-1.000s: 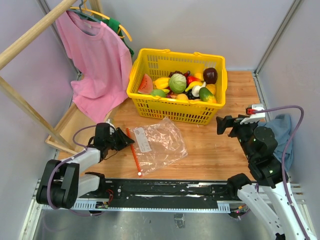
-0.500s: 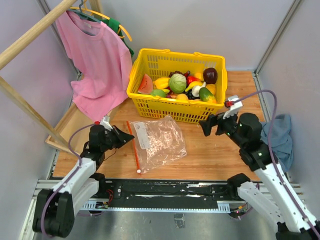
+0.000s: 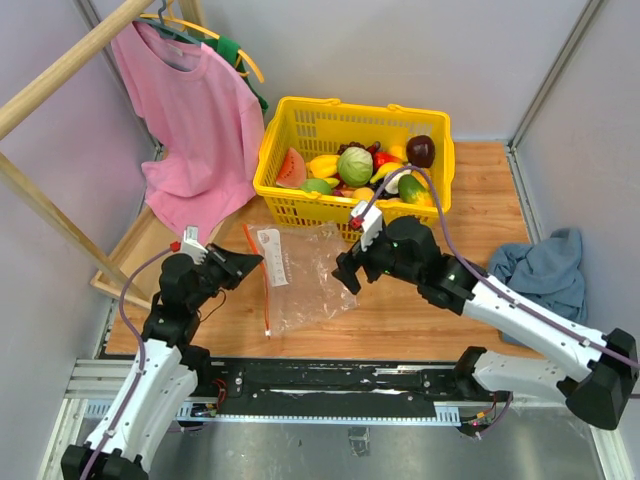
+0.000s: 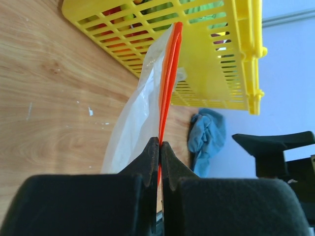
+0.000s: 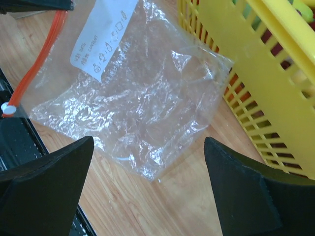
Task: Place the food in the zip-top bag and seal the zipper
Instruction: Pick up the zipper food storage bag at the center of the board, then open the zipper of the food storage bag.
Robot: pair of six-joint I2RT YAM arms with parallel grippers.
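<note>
The clear zip-top bag (image 3: 310, 278) is held up above the wooden table in front of the yellow basket, its white label (image 5: 104, 37) up. Its red zipper (image 3: 258, 280) runs along the left edge, with a white tip (image 5: 8, 108) at the near end. My left gripper (image 3: 253, 262) is shut on the zipper (image 4: 167, 83) near its far end. My right gripper (image 3: 347, 272) is open and empty, hovering over the bag's right part (image 5: 147, 105). The food (image 3: 355, 166), a green cabbage, watermelon slice, yellow and red pieces, fills the basket.
The yellow basket (image 3: 300, 205) stands at the back centre, close behind the bag. A pink shirt (image 3: 195, 130) hangs on a wooden rack (image 3: 60, 215) at the left. A blue cloth (image 3: 548, 272) lies at the right wall. A black rail (image 3: 320, 380) runs along the near edge.
My left gripper moved to the zipper and closed on it, shifting the bag slightly left. My right arm swung far left from the right side to above the bag.
</note>
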